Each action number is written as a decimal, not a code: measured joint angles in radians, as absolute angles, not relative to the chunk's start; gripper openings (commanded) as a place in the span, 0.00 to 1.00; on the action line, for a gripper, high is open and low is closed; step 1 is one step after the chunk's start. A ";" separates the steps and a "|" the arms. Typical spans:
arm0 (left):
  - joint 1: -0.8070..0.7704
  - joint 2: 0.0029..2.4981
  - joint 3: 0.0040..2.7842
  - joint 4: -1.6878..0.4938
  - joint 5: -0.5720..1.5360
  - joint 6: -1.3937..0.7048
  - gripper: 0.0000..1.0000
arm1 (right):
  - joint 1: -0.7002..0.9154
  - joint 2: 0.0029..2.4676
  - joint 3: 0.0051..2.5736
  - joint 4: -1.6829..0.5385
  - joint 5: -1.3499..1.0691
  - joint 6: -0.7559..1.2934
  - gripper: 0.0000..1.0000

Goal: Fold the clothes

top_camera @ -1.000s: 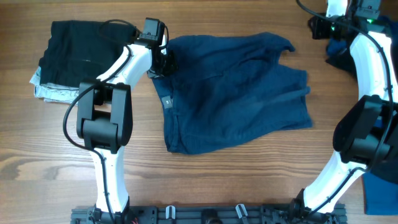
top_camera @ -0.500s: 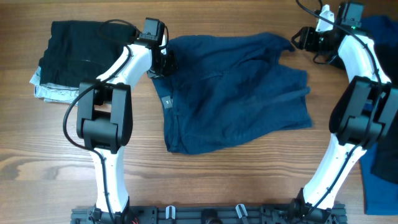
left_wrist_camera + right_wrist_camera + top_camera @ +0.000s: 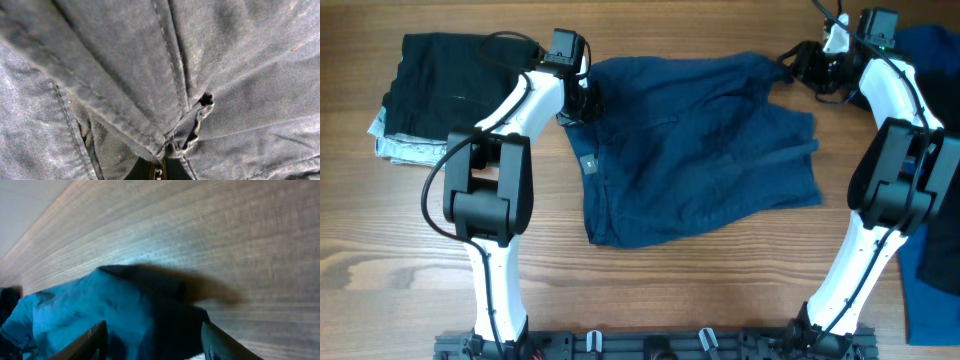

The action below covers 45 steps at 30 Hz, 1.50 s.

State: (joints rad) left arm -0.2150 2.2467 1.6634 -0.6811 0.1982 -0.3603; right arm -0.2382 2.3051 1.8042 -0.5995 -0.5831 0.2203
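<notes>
The dark navy trousers (image 3: 700, 150) lie spread and rumpled on the wooden table. My left gripper (image 3: 586, 98) is shut on their upper left edge; the left wrist view shows fabric (image 3: 165, 90) bunched into the jaws (image 3: 159, 172). My right gripper (image 3: 798, 62) is open at the trousers' upper right corner. In the right wrist view its fingers (image 3: 152, 340) straddle that corner of blue fabric (image 3: 125, 315), which lies on the wood.
A folded black garment (image 3: 450, 80) lies on a pale patterned one (image 3: 395, 148) at the far left. Royal blue cloth (image 3: 928, 45) sits at the right edge, with more blue cloth (image 3: 930, 305) at the lower right.
My right arm swung left from the table's right edge to the trousers' upper right corner. The left arm and the trousers have not moved.
</notes>
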 measured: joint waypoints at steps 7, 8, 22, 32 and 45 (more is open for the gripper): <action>-0.215 2.247 1.663 -0.681 0.199 -0.360 0.04 | -0.238 2.306 1.802 -0.632 -0.583 0.228 0.49; -0.215 2.247 1.663 -0.681 0.199 -0.360 0.04 | -0.238 2.306 1.802 -0.632 -0.583 0.232 0.41; -0.215 2.247 1.663 -0.676 0.199 -0.360 0.04 | -0.237 2.306 1.777 -0.634 -0.527 0.265 0.76; -0.215 2.247 1.663 -0.675 0.199 -0.360 0.04 | -0.193 2.325 1.760 -0.546 -0.520 0.373 0.61; -0.217 2.247 1.663 -0.665 0.202 -0.360 0.04 | -0.174 2.339 1.753 -0.297 -0.542 0.359 0.04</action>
State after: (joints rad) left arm -0.2169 2.2467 1.6634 -0.6651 0.2016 -0.3599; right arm -0.1741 2.3386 1.7531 -0.2974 -0.5423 0.3592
